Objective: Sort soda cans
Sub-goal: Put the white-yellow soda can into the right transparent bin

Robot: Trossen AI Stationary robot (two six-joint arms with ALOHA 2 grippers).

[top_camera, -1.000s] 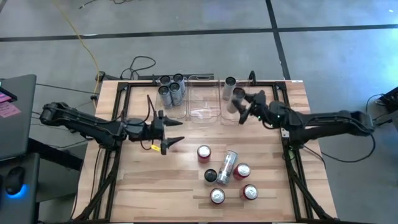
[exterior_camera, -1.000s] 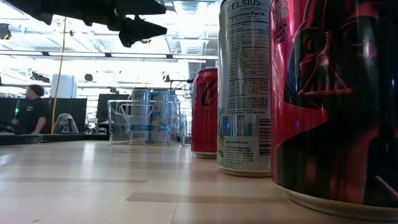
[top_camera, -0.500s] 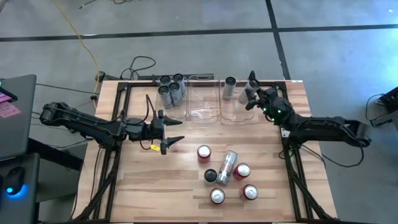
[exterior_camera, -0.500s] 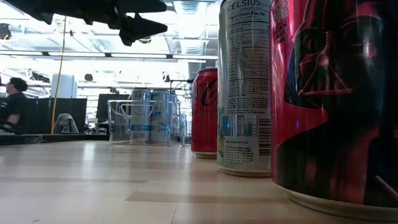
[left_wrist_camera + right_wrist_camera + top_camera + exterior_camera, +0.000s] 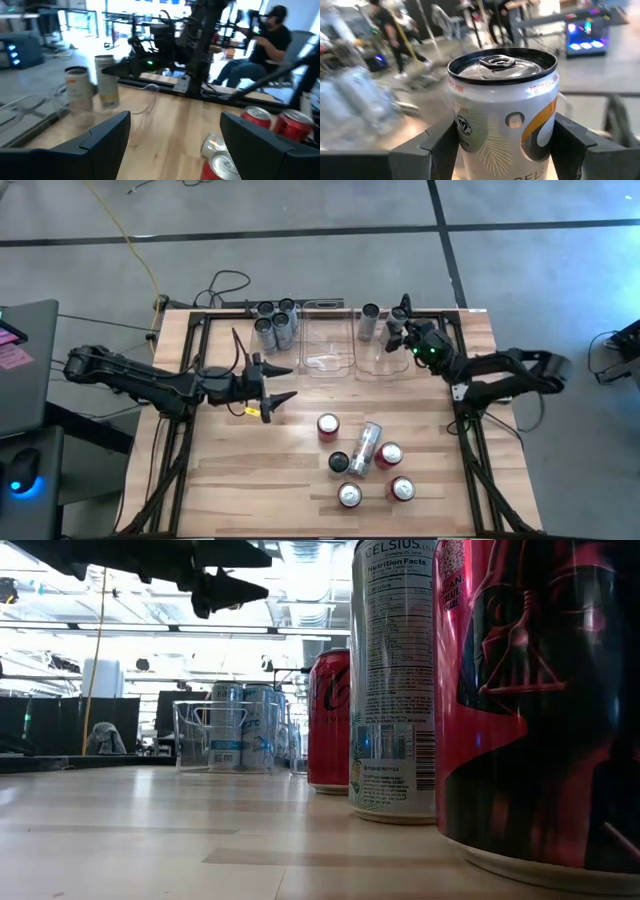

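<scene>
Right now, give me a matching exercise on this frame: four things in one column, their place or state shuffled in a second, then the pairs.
Things:
1. right gripper
2. left gripper
3. four silver cans
4. tipped silver can

Places or states:
A. lying among the red cans near the table's front
B. open and empty over bare wood
C. closed around a silver can at the right bin
D. standing together in the left bin

Pairs: 1-C, 2-B, 3-D, 4-A
</scene>
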